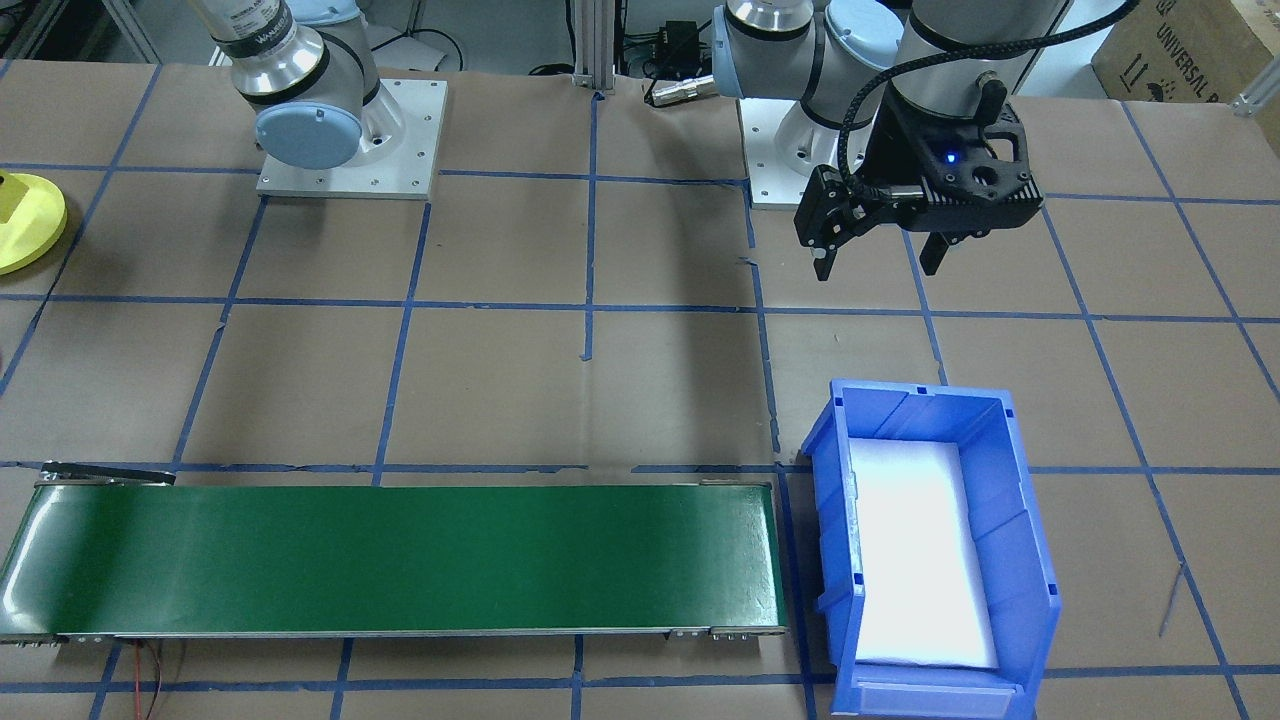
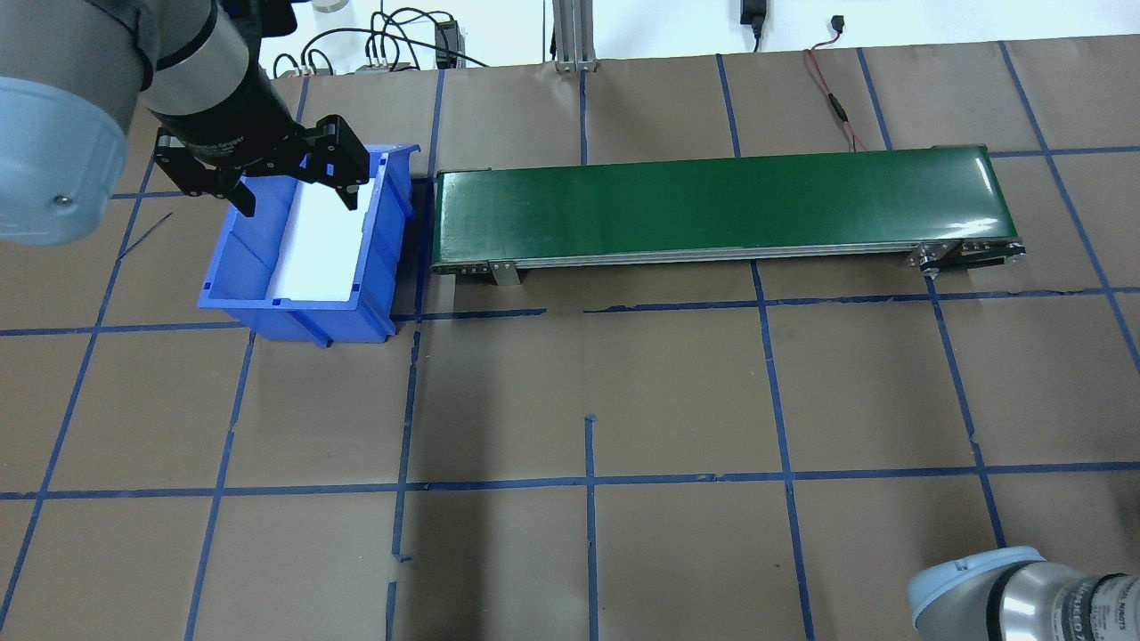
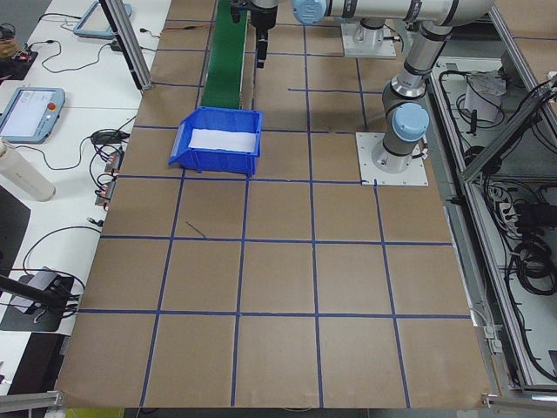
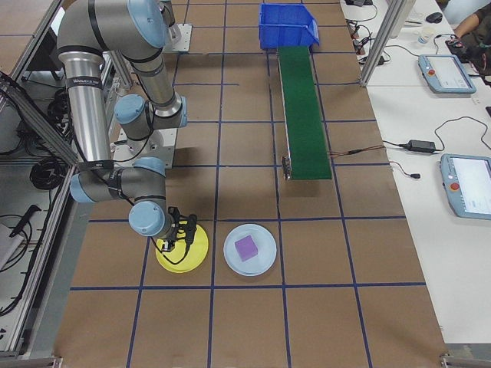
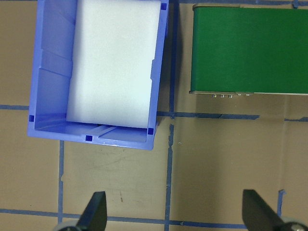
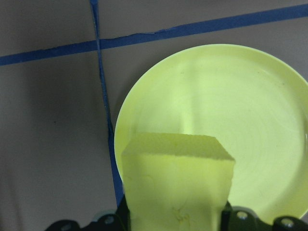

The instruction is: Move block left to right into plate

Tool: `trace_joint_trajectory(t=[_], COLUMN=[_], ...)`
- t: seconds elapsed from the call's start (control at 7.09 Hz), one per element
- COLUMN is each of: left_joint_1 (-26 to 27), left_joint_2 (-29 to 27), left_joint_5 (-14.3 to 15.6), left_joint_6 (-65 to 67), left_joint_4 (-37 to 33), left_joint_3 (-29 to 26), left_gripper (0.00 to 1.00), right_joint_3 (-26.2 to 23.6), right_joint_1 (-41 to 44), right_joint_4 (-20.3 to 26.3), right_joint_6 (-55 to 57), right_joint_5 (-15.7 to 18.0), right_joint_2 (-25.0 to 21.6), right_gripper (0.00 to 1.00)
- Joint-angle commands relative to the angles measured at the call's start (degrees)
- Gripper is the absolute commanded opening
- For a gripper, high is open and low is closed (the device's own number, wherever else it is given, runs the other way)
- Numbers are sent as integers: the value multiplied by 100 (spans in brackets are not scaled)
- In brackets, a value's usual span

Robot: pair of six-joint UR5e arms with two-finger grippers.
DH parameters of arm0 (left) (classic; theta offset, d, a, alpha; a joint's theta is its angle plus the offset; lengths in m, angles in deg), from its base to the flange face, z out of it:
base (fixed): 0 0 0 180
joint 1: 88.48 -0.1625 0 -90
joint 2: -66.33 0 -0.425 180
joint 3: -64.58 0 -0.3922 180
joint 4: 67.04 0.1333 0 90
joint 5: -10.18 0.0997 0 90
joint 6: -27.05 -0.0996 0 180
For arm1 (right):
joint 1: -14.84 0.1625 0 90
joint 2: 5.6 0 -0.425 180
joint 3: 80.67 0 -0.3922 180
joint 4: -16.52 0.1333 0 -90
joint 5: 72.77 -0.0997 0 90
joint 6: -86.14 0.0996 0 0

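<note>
A yellow foam block (image 6: 178,183) fills the gap between my right gripper's (image 6: 175,219) jaws, which are shut on it. It hangs low over the near part of the round yellow plate (image 6: 250,120). The exterior right view shows this gripper (image 4: 179,234) over the plate (image 4: 192,259). At the left edge of the front-facing view, the plate (image 1: 35,235) and block (image 1: 8,195) are partly cut off. My left gripper (image 2: 292,191) stands open and empty above the table beside the blue bin (image 2: 374,258). Its fingertips (image 5: 96,211) are spread wide.
The blue bin (image 1: 1020,540) has a white foam pad inside. A long green conveyor belt (image 2: 712,205) lies next to it. A pale round plate (image 4: 265,264) with a purple cube (image 4: 245,248) on it sits beside the yellow plate. Blue tape lines grid the brown table.
</note>
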Motion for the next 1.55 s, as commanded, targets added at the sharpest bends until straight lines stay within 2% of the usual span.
trace_joint_trajectory(t=[0.0,0.14,0.28,0.56,0.85,1.13,1.41], left_joint_1=[0,0,9,0,0,-9,-9], left_joint_2=[0,0,0,0,0,0,0], left_joint_5=[0,9,0,9,9,9,9], left_joint_6=[0,0,0,-9,-9,-9,-9], left_joint_4=[0,0,0,0,0,-9,-9], left_joint_3=[0,9,9,9,17,18,26], left_gripper=[100,100,100,100,100,100,100], right_joint_3=[1,1,36,71,185,203,403], right_joint_1=[-4,-4,-4,57,729,2298,4388], right_joint_4=[-205,-232,-249,-223,-145,-100,-126], right_joint_6=[-18,-18,-27,104,621,1717,3366], right_joint_5=[-177,-186,-186,-169,-125,-98,-186], right_joint_2=[206,233,225,120,-151,-696,-865], right_gripper=[52,86,100,100,100,100,100])
